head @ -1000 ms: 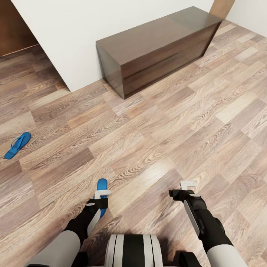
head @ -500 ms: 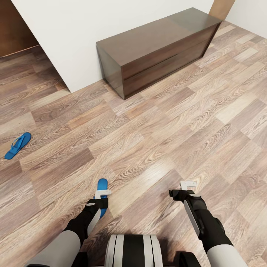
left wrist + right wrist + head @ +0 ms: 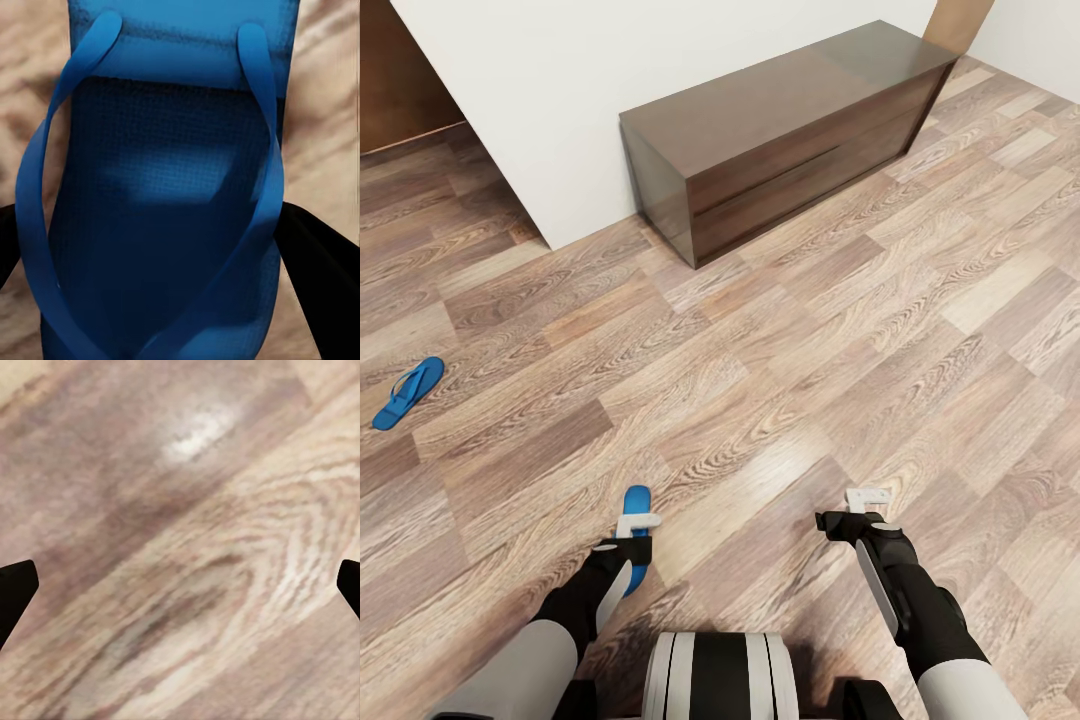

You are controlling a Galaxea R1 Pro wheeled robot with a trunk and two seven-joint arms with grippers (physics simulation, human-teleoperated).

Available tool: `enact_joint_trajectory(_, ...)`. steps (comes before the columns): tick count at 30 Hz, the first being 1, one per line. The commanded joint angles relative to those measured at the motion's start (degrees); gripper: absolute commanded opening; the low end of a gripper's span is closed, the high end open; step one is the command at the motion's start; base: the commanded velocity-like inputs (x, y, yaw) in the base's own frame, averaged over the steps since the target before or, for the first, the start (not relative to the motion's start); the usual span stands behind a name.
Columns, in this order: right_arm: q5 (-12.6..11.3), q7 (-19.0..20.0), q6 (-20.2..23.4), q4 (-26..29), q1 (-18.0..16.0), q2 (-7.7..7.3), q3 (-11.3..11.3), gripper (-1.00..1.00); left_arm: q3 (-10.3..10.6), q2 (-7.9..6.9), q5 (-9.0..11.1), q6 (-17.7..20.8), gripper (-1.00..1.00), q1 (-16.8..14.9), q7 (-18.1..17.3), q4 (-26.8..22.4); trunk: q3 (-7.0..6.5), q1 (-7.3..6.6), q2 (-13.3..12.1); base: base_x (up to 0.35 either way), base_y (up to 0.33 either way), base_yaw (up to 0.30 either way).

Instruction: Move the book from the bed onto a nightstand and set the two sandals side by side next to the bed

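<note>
Wood-plank floor [image 3: 780,400], dark cabinet [image 3: 780,130] by the white wall [image 3: 560,90].
Your L gripper [image 3: 637,523] jaws straddle one sandal [image 3: 161,202], grip unclear; other sandal [image 3: 407,392] lies far left. R gripper [image 3: 867,497] jaws spread, w/ nothing between.

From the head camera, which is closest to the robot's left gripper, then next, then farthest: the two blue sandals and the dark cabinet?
1. Sandal right at the left gripper.
2. Second sandal, on the floor far to the left.
3. Dark cabinet, against the wall ahead.
</note>
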State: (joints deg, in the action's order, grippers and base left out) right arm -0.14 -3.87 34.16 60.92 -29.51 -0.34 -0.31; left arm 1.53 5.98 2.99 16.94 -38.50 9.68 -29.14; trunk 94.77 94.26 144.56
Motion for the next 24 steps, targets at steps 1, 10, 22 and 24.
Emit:
enact_joint_trajectory(1, 0.0, -0.2, 0.3, 0.1, 0.0, -0.01, 0.0, 1.0, 0.1, -0.01, 0.3, 0.4, -1.0, 0.0, 0.3, -0.3, 0.03, -0.01, 0.0, 0.0, 0.0, 0.0)
enact_joint_trajectory(10, 0.0, -0.2, 0.3, 0.1, 0.0, -0.01, 0.0, 1.0, 0.0, -0.08, 0.3, 0.5, -1.0, 0.0, 0.3, -1.4, 0.47, 0.04, 0.0, 0.0, 0.0, 0.0)
enact_joint_trajectory(22, 0.0, -0.2, 0.3, 0.1, 0.0, -0.01, 0.0, 1.0, 0.0, -0.05, 0.3, 0.5, -1.0, 0.0, 0.3, -1.4, 3.13, 0.35, 0.2, 0.0, 0.0, 0.0)
enact_joint_trajectory(24, 0.0, -0.2, 0.3, 0.1, 0.0, -0.01, 0.0, 1.0, 0.1, -0.03, 0.3, 0.5, -1.0, 0.0, 0.3, -1.4, 3.58, 0.4, 0.2, 0.0, 0.0, 0.0)
